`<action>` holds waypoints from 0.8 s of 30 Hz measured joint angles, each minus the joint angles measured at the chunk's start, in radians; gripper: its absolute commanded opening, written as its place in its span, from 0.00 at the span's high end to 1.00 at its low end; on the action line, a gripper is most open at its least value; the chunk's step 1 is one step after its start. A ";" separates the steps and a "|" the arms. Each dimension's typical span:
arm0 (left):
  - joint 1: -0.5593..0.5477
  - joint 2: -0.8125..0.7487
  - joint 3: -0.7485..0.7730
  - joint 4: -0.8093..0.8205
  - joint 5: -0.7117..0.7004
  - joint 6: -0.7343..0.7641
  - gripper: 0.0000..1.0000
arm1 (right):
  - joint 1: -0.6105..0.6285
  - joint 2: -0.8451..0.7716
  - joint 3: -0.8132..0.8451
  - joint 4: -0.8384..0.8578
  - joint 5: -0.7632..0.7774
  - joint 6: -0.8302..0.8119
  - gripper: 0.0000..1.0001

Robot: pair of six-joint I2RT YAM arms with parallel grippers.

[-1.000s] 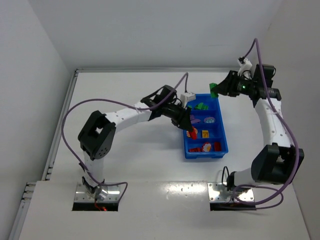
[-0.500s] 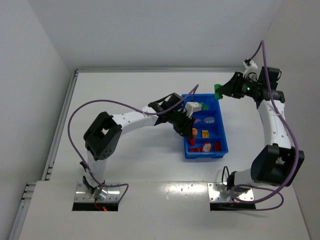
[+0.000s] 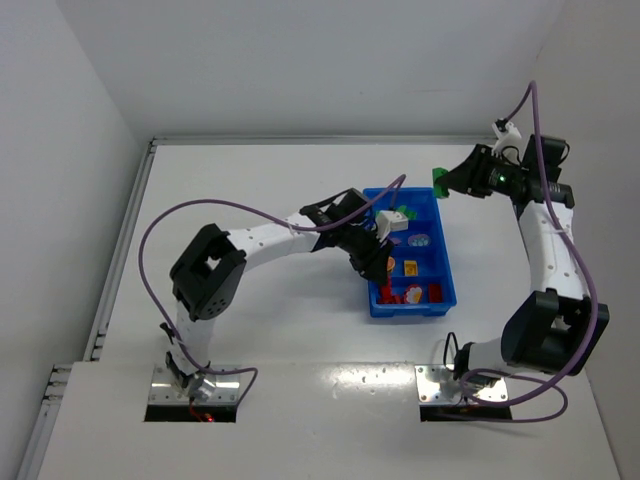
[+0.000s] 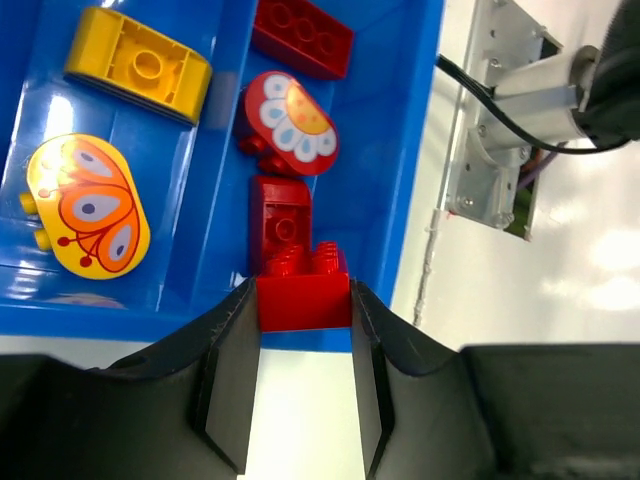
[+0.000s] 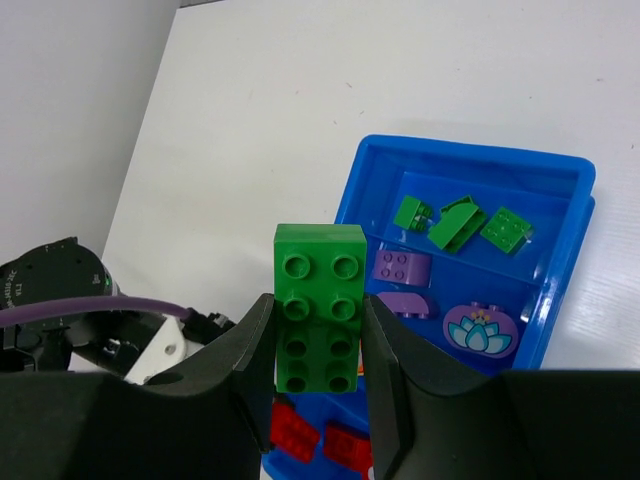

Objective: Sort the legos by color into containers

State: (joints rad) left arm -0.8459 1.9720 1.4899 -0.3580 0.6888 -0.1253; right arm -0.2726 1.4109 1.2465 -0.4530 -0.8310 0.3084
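Legos (image 4: pixel 138 65) lie in the blue tray (image 3: pixel 412 308); left gripper (image 4: pixel 302 287) pinches a red brick (image 4: pixel 304 300), right gripper (image 5: pixel 319 300) a green brick (image 5: pixel 319 265), over white tabletop (image 3: pixel 250 170).

Top camera looks steeply down over the whole worktop (image 3: pixel 250 190); both wrist cameras look down at the tray (image 3: pixel 412 309), left nearer

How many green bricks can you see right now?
4. One green brick is clamped in the right end effector. Three lie in the blue tray's end compartment: left one, middle one, right one. Others may be hidden from view.
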 measured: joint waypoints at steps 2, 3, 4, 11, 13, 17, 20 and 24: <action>0.003 -0.012 -0.006 0.003 0.008 0.001 0.55 | 0.002 0.000 -0.001 0.004 -0.004 0.002 1.00; 0.005 -0.026 -0.012 0.008 0.010 0.001 0.45 | 0.006 0.000 -0.001 0.004 -0.006 0.002 1.00; 0.007 -0.044 -0.015 0.009 0.009 0.004 0.44 | 0.007 0.002 -0.001 0.006 -0.008 0.002 1.00; 0.015 -0.159 -0.008 -0.007 0.015 0.050 0.27 | 0.014 0.060 -0.001 0.026 -0.017 0.006 1.00; 0.018 -0.174 -0.008 -0.010 0.009 0.059 0.27 | 0.019 0.080 -0.001 0.027 -0.017 0.006 1.00; 0.060 -0.211 -0.016 0.003 -0.009 0.029 0.27 | 0.030 0.098 -0.001 0.034 -0.019 0.009 1.00; 0.177 -0.274 -0.032 0.041 -0.019 -0.040 0.20 | 0.060 0.101 0.001 0.060 -0.042 0.021 1.00; 0.418 -0.337 -0.032 0.102 0.008 -0.114 0.16 | 0.127 0.142 0.019 0.136 -0.131 0.079 1.00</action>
State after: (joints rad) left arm -0.4282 1.6352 1.4582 -0.2558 0.6964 -0.2398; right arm -0.1459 1.5532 1.2652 -0.3168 -0.9623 0.3874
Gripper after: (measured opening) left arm 0.821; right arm 0.351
